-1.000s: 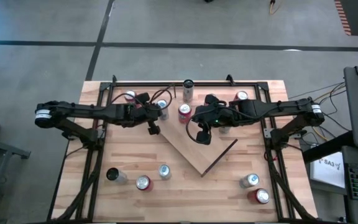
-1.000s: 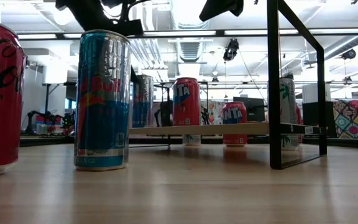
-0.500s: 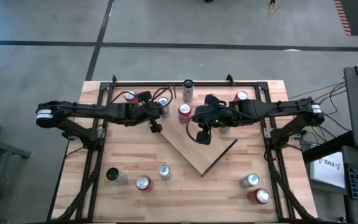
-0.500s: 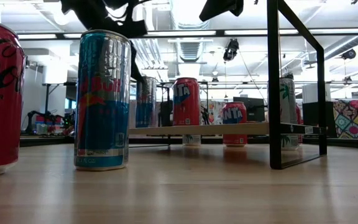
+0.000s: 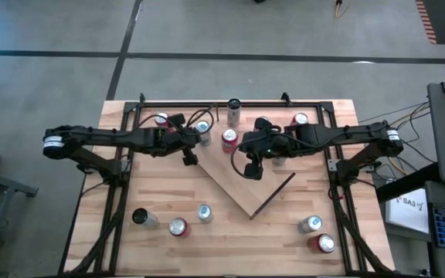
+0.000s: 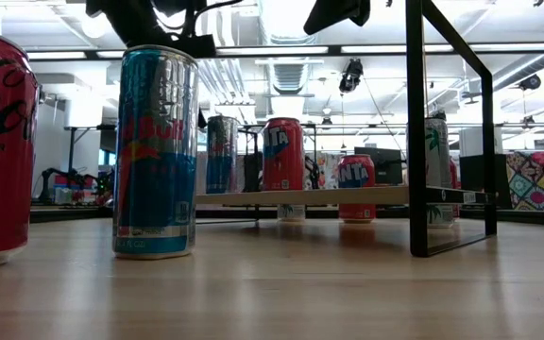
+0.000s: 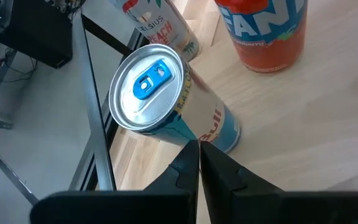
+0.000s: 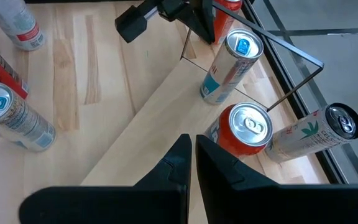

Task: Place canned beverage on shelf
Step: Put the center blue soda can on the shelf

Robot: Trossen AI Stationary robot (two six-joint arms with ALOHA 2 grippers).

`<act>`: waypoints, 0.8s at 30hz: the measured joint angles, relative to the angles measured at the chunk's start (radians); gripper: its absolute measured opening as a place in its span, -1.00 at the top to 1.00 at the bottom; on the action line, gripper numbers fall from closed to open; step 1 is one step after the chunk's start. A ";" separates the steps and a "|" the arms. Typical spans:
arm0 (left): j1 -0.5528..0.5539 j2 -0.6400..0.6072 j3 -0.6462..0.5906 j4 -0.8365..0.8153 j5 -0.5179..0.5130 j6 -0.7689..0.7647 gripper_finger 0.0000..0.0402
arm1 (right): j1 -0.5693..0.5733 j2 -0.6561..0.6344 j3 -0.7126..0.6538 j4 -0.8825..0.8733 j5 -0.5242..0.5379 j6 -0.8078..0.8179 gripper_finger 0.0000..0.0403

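Note:
The shelf (image 5: 246, 189) is a light-wood board lying cornerwise in the table's middle; the low view shows the shelf (image 6: 348, 195) raised above the tabletop. Near its far corner stand a blue-and-silver can (image 5: 202, 131) (image 7: 166, 99) and an orange can (image 5: 229, 140) (image 8: 244, 127). My left gripper (image 5: 190, 159) (image 7: 198, 149) hovers shut just on the near side of the blue can, apart from it. My right gripper (image 5: 253, 171) (image 8: 193, 143) hangs shut over the board, near the orange can, with nothing in it.
Several loose cans stand near the table's front edge, left (image 5: 178, 226) and right (image 5: 310, 224). More cans sit along the far side, all standing upright (image 5: 232, 110). A black frame (image 5: 207, 103) borders the table. Bare board lies toward the shelf's near corner.

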 joint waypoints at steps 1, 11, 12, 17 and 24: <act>0.001 0.000 0.000 0.001 -0.001 0.000 1.00 | 0.000 0.000 -0.002 0.000 0.000 0.000 0.94; 0.007 0.000 0.000 0.014 -0.003 -0.005 1.00 | 0.000 0.000 -0.008 0.000 0.000 -0.001 0.94; 0.007 0.000 0.000 0.016 -0.003 -0.005 1.00 | 0.000 0.000 -0.008 0.000 0.000 0.000 0.94; 0.008 0.001 0.000 0.050 -0.004 -0.005 1.00 | 0.000 0.000 -0.009 0.000 0.000 -0.001 0.94; 0.011 0.001 0.000 0.092 -0.003 0.004 1.00 | 0.000 0.000 -0.014 -0.001 0.000 -0.001 0.94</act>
